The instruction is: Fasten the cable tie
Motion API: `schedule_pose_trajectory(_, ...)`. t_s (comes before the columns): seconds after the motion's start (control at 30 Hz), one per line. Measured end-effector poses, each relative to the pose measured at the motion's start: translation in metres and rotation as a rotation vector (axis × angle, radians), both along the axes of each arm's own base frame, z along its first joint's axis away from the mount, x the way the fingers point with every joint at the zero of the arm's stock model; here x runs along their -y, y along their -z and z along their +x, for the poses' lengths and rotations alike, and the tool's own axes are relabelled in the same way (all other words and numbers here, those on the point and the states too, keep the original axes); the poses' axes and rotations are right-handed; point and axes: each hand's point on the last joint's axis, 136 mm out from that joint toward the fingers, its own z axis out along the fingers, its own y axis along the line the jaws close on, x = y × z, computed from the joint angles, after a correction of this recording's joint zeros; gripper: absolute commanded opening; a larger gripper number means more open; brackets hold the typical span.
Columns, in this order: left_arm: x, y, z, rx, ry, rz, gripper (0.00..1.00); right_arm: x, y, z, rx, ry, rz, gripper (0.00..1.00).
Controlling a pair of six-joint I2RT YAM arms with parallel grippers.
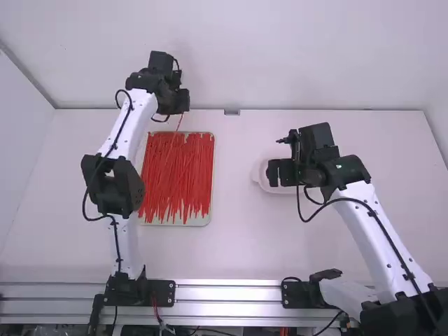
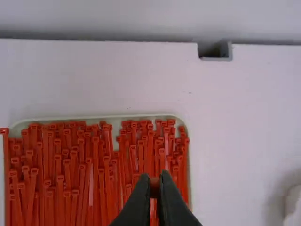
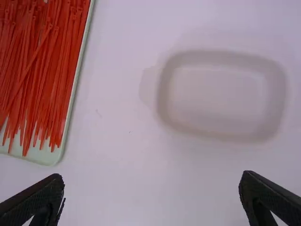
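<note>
In the high view, the left gripper (image 1: 173, 105) is seen at the far end of the tray (image 1: 175, 222), above the pile of red ties (image 1: 178, 175). The right gripper (image 1: 283, 168) is held over the white dish (image 1: 261, 178), well apart from the tray. In the left wrist view, the fingers are seen clenched on a cable tie (image 2: 153, 189) at the far end of the pile, lifted well above the heads of its neighbours. Whether only one tie is pinched cannot be told. In the right wrist view, the right gripper's fingers are spread wide with nothing between them, the dish lying beneath and the tray off to one side. The step in hand is judged to be the picking of a single tie, with fastening not yet begun. Neighbouring ties could be dragged off the tray if they are tangled with the held one. The thin strap could also slip or twist in the pinch, so that its tail would be hard to thread through the head.
</note>
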Motion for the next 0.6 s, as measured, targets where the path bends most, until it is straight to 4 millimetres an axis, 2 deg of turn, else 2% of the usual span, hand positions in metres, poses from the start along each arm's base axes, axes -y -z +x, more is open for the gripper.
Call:
schedule_pose_trajectory(0.03, 0.001, -0.011, -0.003, 0.019, 0.003, -0.006, 0.02, 0.0, 0.0, 0.0, 0.0, 0.0, 0.0, 0.99)
schedule_pose_trajectory(0.1, 0.0, -0.05, -0.013, 0.091, 0.007, -0.013, 0.02, 0.0, 0.0, 0.0, 0.001, -0.001, 0.0, 1.0)
schedule_pose_trajectory(0.17, -0.001, -0.074, -0.021, 0.134, 0.007, -0.015, 0.02, 0.0, 0.0, 0.0, 0.002, -0.001, 0.0, 1.0)
schedule_pose_trajectory(0.23, -0.005, -0.116, -0.039, 0.211, -0.003, -0.011, 0.02, -0.001, -0.001, 0.002, 0.01, -0.001, 0.003, 1.0)
schedule_pose_trajectory(0.27, -0.007, -0.126, -0.045, 0.227, -0.006, -0.008, 0.02, -0.001, -0.002, 0.002, 0.012, -0.001, 0.003, 0.99)
schedule_pose_trajectory(0.3, -0.009, -0.147, -0.058, 0.267, -0.012, -0.001, 0.02, -0.001, -0.002, 0.003, 0.016, -0.001, 0.004, 1.0)
schedule_pose_trajectory(0.37, -0.013, -0.173, -0.076, 0.317, -0.02, 0.014, 0.02, -0.002, -0.003, 0.005, 0.026, -0.003, 0.007, 1.0)
schedule_pose_trajectory(0.47, -0.014, -0.197, -0.093, 0.376, -0.021, 0.034, 0.02, -0.005, -0.005, 0.007, 0.038, -0.011, 0.01, 0.99)
schedule_pose_trajectory(0.6, -0.013, -0.197, -0.107, 0.39, -0.024, 0.048, 0.02, -0.005, -0.006, 0.008, 0.043, -0.011, 0.011, 1.0)
